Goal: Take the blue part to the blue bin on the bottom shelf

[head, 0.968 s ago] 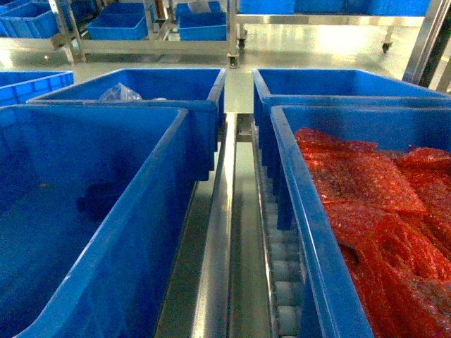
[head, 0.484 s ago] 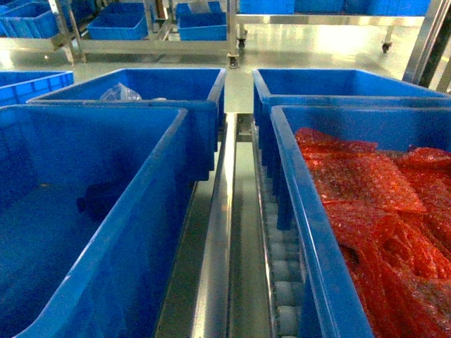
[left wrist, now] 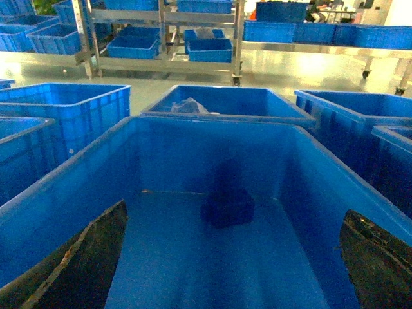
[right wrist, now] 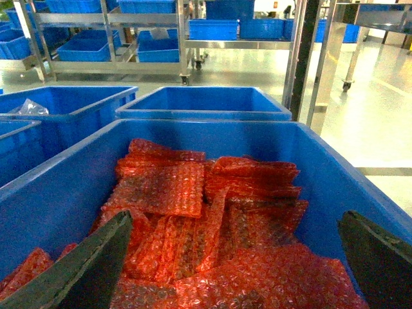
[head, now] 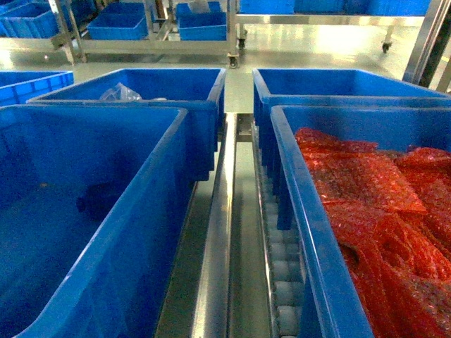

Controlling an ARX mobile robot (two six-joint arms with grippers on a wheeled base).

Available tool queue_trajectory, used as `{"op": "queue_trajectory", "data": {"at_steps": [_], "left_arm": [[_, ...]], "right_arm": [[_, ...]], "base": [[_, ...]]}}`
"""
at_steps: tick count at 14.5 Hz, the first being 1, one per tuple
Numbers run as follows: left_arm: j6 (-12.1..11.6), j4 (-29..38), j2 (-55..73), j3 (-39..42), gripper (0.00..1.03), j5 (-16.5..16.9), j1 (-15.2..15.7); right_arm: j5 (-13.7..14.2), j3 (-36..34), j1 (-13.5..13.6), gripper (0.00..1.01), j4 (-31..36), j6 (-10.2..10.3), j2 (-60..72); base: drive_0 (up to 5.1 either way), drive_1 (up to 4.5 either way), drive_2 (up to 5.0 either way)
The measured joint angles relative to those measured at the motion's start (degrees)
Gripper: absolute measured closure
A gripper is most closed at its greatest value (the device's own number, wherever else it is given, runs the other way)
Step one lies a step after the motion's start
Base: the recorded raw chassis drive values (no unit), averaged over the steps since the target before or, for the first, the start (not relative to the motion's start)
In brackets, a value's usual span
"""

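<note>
A dark blue part (left wrist: 226, 205) lies on the floor of the large blue bin (left wrist: 77, 174) in the left wrist view, near its far wall. In the head view the same part (head: 104, 199) shows as a dark shape in the near left bin (head: 180, 134). My left gripper (left wrist: 235, 215) hangs open over this bin, its fingers (left wrist: 90, 257) wide apart, short of the part and holding nothing. My right gripper (right wrist: 236, 215) is open above red bubble-wrap bags (right wrist: 193, 212) in the near right bin. The bins stand on the bottom shelf (head: 220, 232), with its steel rail and white rollers (head: 283, 271). Neither gripper shows in the head view.
Two more blue bins (head: 162, 84) (head: 331, 83) stand behind the near ones; the left one holds a clear plastic bag (head: 120, 92). Steel racks (head: 232, 32) with further blue bins stand across the shiny floor.
</note>
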State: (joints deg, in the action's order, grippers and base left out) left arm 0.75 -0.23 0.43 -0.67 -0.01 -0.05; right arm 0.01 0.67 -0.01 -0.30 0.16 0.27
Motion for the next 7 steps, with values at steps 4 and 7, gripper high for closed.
{"op": "queue_trajectory", "data": {"at_steps": [4, 7], "left_arm": [[0.0, 0.0, -0.02, 0.0, 0.05, 0.0, 0.0], [0.0, 0.0, -0.02, 0.0, 0.05, 0.0, 0.0]], "right_arm": [[0.0, 0.0, 0.0, 0.03, 0.0, 0.0, 0.0], [0.0, 0.0, 0.0, 0.03, 0.0, 0.0, 0.0]], "base": [[0.0, 0.0, 0.0], [0.0, 0.0, 0.0]]}}
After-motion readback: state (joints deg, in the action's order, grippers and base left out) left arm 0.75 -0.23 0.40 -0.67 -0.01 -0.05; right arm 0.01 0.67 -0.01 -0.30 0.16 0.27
